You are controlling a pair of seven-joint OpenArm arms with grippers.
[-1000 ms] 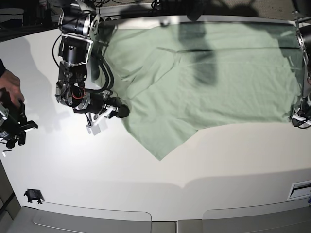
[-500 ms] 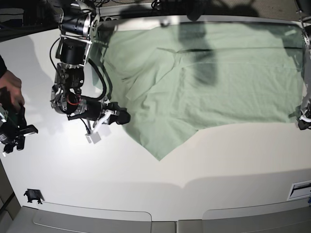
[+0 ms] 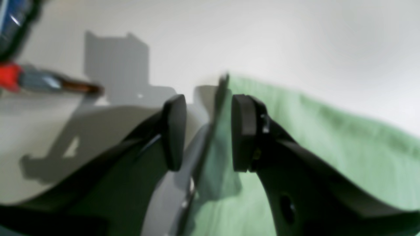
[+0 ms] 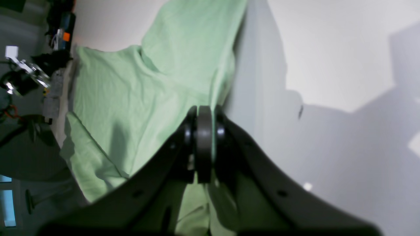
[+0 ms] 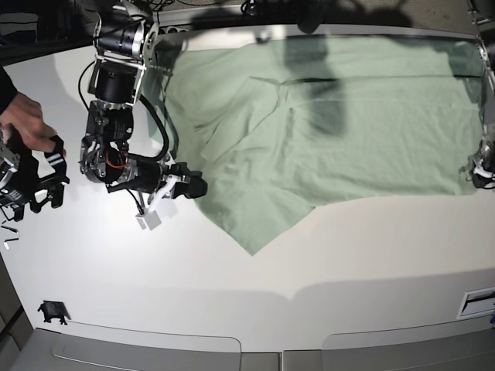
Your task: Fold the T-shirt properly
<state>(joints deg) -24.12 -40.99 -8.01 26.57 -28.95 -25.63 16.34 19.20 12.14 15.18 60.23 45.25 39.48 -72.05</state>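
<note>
The pale mint-green T-shirt (image 5: 332,131) lies spread over the far half of the white table (image 5: 255,270), one corner pointing toward the near edge. My right gripper (image 5: 195,186) is low at the shirt's left edge. In the right wrist view its pads (image 4: 204,144) are pressed together on the T-shirt (image 4: 124,98) hem. My left gripper (image 5: 481,176) is at the shirt's right corner. In the left wrist view it (image 3: 205,131) stands open, and the T-shirt (image 3: 328,137) edge rises loose between the two pads.
A person's hand (image 5: 23,120) works on a black device (image 5: 35,182) at the table's left edge. A small white tag (image 5: 149,220) hangs under the right arm. A black clip (image 5: 52,311) lies near left, and a white panel (image 5: 478,301) sits near right.
My left gripper has opened and let go of the shirt's right corner. The right gripper has shifted slightly toward the near side, still shut. The person's hand has moved.
</note>
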